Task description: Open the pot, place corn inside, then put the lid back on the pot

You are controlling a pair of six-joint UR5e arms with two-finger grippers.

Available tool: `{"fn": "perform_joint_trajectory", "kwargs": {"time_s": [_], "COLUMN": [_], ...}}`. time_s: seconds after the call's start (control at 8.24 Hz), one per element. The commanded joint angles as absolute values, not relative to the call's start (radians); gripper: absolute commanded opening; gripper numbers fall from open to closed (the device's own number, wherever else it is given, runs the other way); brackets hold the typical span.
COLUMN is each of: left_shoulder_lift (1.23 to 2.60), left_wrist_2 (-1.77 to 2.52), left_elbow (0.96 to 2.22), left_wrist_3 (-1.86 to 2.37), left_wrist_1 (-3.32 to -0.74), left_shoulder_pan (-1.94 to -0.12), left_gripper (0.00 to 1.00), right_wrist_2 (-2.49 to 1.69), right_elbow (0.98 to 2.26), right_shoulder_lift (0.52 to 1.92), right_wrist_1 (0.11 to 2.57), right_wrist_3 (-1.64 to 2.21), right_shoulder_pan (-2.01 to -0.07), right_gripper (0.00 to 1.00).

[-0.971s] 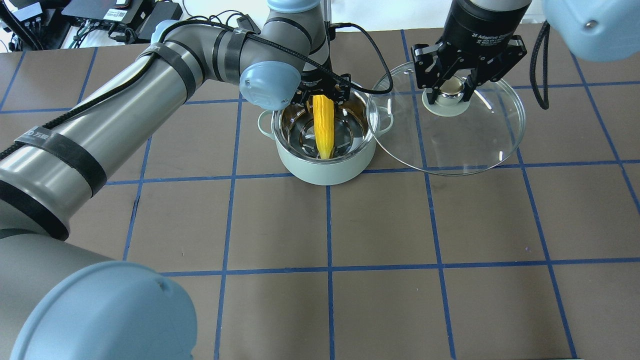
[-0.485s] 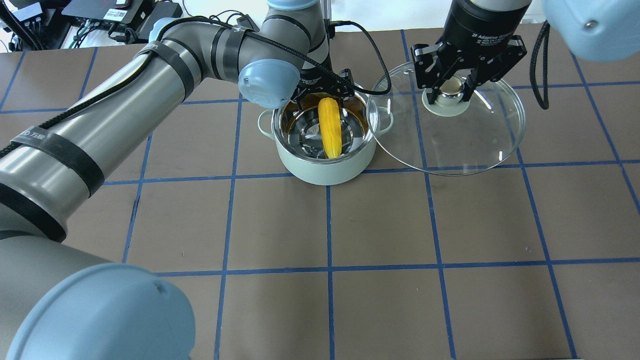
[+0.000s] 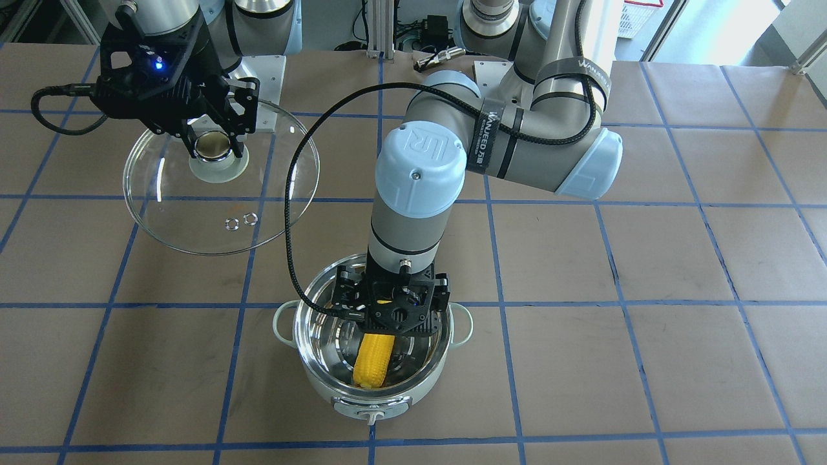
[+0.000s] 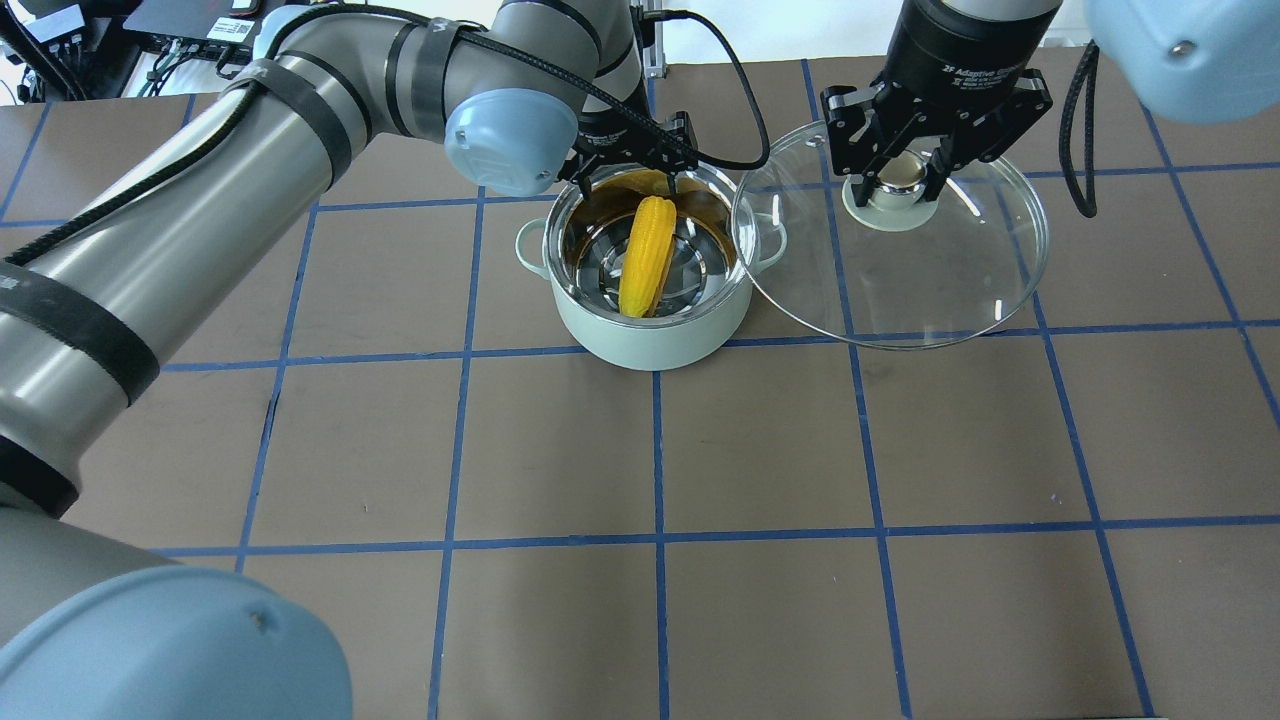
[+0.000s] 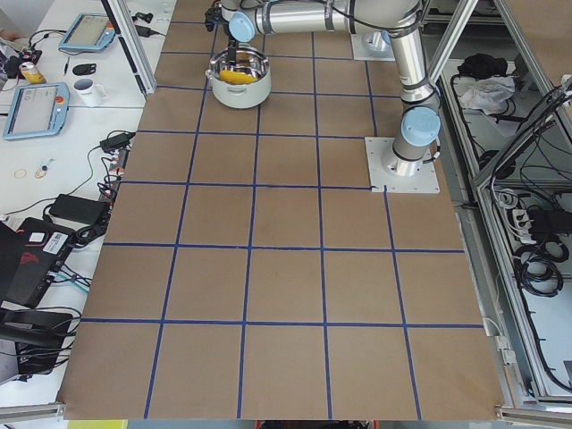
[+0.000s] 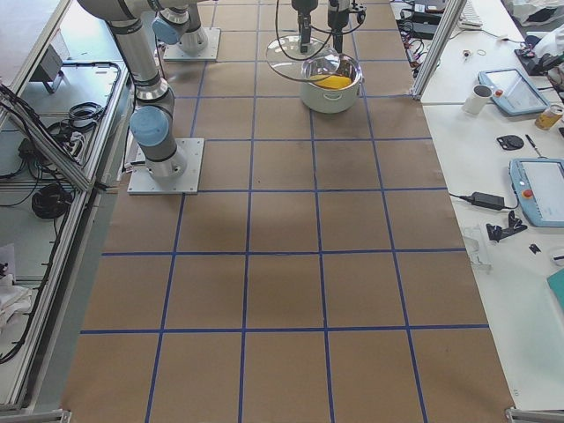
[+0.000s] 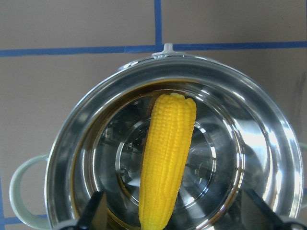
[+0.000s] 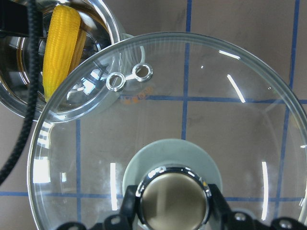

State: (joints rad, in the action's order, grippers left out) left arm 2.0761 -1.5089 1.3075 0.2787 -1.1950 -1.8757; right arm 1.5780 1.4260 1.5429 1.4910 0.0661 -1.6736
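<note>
The pale mint pot [image 4: 650,345] stands open at the far middle of the table in the top view, and at the near middle in the front view [image 3: 336,395]. The yellow corn [image 4: 645,258] lies inside it, slanted against the steel wall, and shows in the front view [image 3: 373,361] and the left wrist view [image 7: 168,158]. My left gripper [image 4: 630,183] hovers over the pot's far rim, open, its fingers [image 7: 96,213] well apart from the corn. My right gripper [image 4: 900,185] is shut on the knob [image 8: 173,201] of the glass lid [image 4: 930,280]. It holds the lid to the pot's right, with the edge overlapping the pot's rim.
The left wrist's black cable [image 4: 745,165] loops between the pot and the lid. The pot's small side bracket faces the operators' side. Side benches beyond the table hold tablets [image 5: 36,109] and a mug [image 6: 480,97].
My left gripper has let go of the corn and drawn back and up over the far rim. The corn has dropped and now lies slanted inside the pot. The right gripper and lid have not moved.
</note>
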Motion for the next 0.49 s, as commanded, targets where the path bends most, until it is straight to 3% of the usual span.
{"fn": "perform_joint_trajectory", "kwargs": {"time_s": [0.0, 0.36], "left_shoulder_lift": [1.984, 1.866], "left_wrist_2": [-1.508, -1.509], "left_elbow": [1.307, 1.307], "left_wrist_3": [0.279, 0.267], "left_wrist_1": [-1.244, -1.493], "left_shoulder_pan": [-1.810, -1.679], "left_gripper": [1.00, 1.00], "right_wrist_2": [1.569, 1.566], "right_elbow": [1.425, 1.404], "right_shoulder_lift": [1.534, 1.459], "right_wrist_1": [1.503, 1.593], "right_wrist_3": [0.069, 0.188], "right_shoulder_pan": [-1.672, -1.706], "right_gripper": [0.16, 0.14]}}
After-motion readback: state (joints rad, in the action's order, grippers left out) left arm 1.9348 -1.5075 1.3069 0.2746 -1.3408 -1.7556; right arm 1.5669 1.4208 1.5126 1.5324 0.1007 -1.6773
